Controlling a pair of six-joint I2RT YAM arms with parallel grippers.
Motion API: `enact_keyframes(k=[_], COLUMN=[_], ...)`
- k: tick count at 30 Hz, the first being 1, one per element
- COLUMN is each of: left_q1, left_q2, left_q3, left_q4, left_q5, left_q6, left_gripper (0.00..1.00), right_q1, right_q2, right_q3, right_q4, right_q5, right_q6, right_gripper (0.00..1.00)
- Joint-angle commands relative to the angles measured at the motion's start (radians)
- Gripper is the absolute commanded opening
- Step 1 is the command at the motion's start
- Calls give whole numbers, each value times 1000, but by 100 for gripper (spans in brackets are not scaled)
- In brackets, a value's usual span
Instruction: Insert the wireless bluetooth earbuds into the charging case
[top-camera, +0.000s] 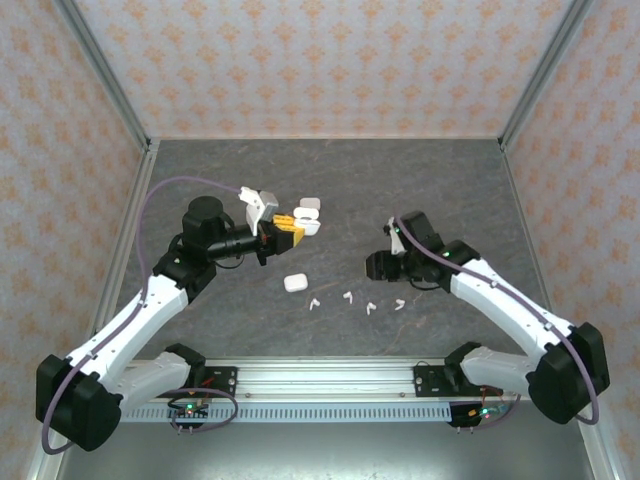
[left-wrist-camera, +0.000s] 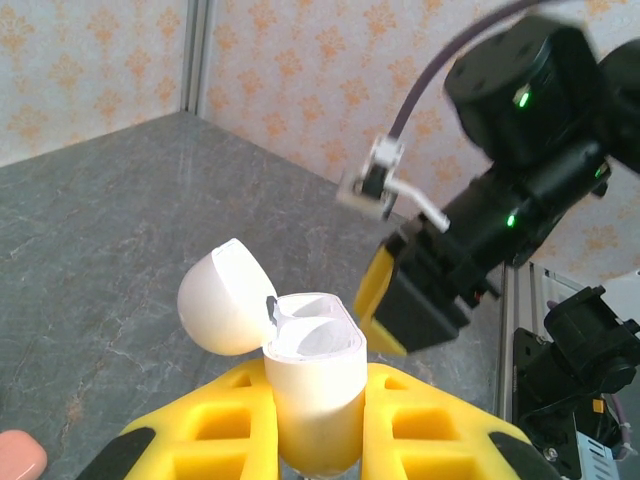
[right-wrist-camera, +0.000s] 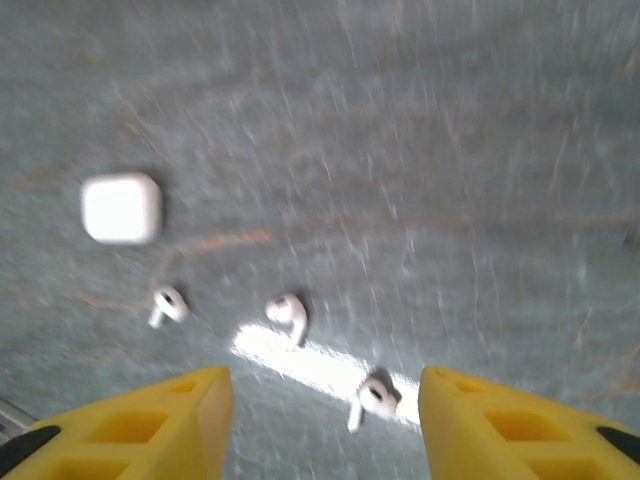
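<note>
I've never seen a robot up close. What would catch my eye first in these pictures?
Probably the yellow left hand, clamped on a white charging case with its lid flipped open. Next, the tiny white earbuds scattered on the grey table, with the right hand open just above them.

Left arm (top-camera: 140, 310) extends forward; left gripper (top-camera: 288, 231) sits just beyond the closed case (top-camera: 294, 283), jaws clamped on an open charging case (left-wrist-camera: 315, 385) held upright. Right arm (top-camera: 500, 300) bends inward; right gripper (right-wrist-camera: 325, 420), right of the closed case, points down, jaws apart and empty.
</note>
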Motion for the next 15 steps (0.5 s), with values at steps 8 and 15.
enact_keyframes(k=[8, 15], left_q1=[-18, -20], left_q2=[-17, -31], left_q3=[8, 2], left_q4=[47, 35], left_q5=[-10, -24], left_q6=[34, 36], left_gripper=[3, 3], right_q1=[76, 89], right_q2=[209, 303], right_q3=[-35, -34], right_q4=[86, 96], right_q5=[45, 55], right_q6=[26, 36], right_gripper=[48, 44])
